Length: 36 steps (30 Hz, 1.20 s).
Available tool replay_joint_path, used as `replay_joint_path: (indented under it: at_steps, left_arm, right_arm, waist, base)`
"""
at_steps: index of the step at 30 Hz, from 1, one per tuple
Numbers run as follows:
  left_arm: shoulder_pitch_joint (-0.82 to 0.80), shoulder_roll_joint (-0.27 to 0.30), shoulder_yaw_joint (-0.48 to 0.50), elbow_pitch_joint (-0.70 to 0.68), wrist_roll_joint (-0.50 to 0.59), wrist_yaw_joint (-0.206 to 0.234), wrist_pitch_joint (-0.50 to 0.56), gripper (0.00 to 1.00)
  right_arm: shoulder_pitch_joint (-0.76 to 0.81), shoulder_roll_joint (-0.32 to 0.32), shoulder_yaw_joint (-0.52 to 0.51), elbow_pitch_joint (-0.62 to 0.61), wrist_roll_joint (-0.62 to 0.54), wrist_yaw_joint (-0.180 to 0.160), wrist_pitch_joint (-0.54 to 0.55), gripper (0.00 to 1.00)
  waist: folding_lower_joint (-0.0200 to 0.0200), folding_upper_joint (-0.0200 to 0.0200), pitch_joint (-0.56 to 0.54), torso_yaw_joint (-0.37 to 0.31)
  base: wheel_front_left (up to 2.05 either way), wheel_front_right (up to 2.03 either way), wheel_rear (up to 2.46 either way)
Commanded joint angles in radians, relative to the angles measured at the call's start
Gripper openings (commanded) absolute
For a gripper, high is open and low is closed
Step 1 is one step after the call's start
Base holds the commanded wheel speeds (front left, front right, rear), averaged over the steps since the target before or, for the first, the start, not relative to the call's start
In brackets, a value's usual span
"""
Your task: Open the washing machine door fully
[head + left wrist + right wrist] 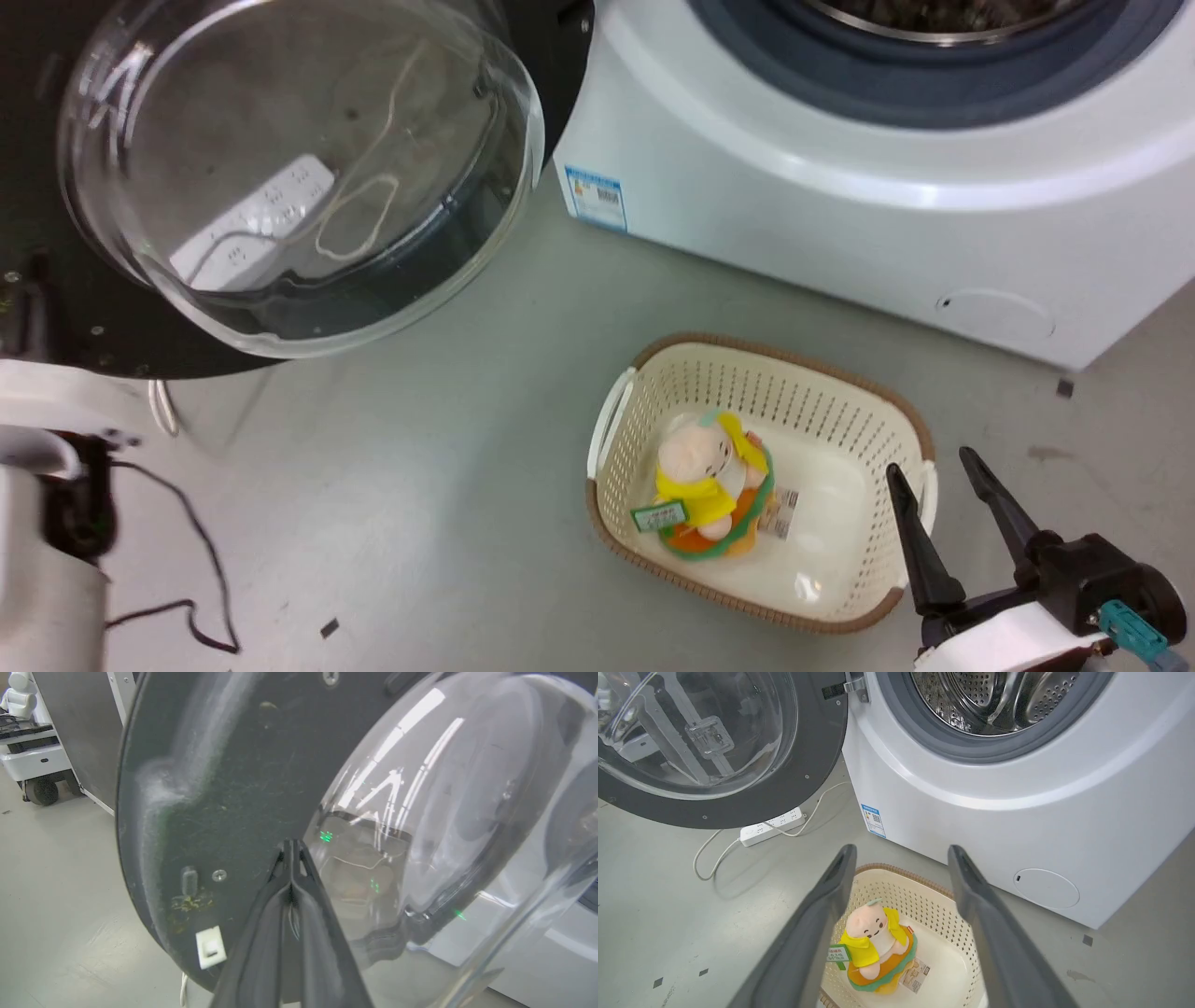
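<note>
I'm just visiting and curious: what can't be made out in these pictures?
Left wrist view: whether the left gripper touches the washing machine door; its shut fingers cover the spot.
Head view: the drum mouth, cut off by the top edge.
Right wrist view: print on the blue sticker and the toy's tag, too small to read.

Round black glass-bowled door point(280, 177), swung open

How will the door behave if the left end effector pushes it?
The door probably swings rigidly about its hinge rather than flexing. Its glass bowl looks glossy and curved, so the left end effector would likely slip there; the matte back seems safer. Thick glass suggests some weight.
</note>
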Motion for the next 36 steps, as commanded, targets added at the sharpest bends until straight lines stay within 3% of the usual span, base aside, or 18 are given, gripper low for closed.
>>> replay_joint_path:
  at_steps: [1, 11, 23, 30, 31, 32, 33, 36]
  left_arm:
    - [0.028, -0.018, -0.018, -0.03, 0.023, -0.009, -0.005, 0.0]
    - [0.218, -0.151, -0.14, -0.259, 0.075, -0.023, -0.004, 0.0]
    - [0.462, -0.237, -0.263, -0.429, 0.177, 0.03, -0.005, 0.0]
    - [0.56, -0.292, -0.262, -0.507, 0.234, 0.054, -0.005, 0.0]
    - [0.571, -0.298, -0.26, -0.517, 0.246, 0.054, -0.005, 0.06]
    - [0.582, -0.305, -0.256, -0.525, 0.257, 0.055, -0.005, 0.43]
    - [0.59, -0.31, -0.253, -0.53, 0.272, 0.057, -0.005, 1.0]
    - [0.608, -0.323, -0.249, -0.539, 0.316, 0.06, -0.006, 1.0]
  right_arm:
    - [-0.002, 0.009, -0.002, 0.011, 0.008, 0.001, -0.014, 1.0]
    - [-0.002, 0.042, -0.052, 0.045, 0.025, 0.001, -0.073, 1.0]
    - [0.06, 0.066, -0.085, 0.015, 0.028, 0.001, -0.083, 1.0]
    - [0.092, 0.07, -0.086, 0.007, 0.022, 0.001, -0.083, 1.0]
    - [0.097, 0.07, -0.087, 0.009, 0.022, 0.001, -0.083, 1.0]
    - [0.102, 0.071, -0.088, 0.014, 0.022, 0.001, -0.083, 1.0]
    - [0.105, 0.071, -0.088, 0.018, 0.024, 0.001, -0.083, 1.0]
    - [0.112, 0.071, -0.085, 0.032, 0.023, 0.001, -0.083, 1.0]
  waist:
    - [0.0, 0.0, -0.055, -0.006]
    - [0.0, 0.0, -0.221, -0.077]
    - [0.0, 0.0, -0.315, -0.191]
    - [0.0, 0.0, -0.33, -0.244]
    - [0.0, 0.0, -0.332, -0.25]
    - [0.0, 0.0, -0.334, -0.256]
    - [0.0, 0.0, -0.335, -0.261]
    - [0.0, 0.0, -0.338, -0.274]
  base:
    - [0.0, 0.0, 0.0]
    - [0.0, 0.0, 0.0]
    - [0.0, 0.0, 0.0]
    - [0.0, 0.0, 0.0]
    - [0.0, 0.0, 0.0]
    - [0.0, 0.0, 0.0]
    - [0.0, 0.0, 0.0]
    - [0.0, 0.0, 0.0]
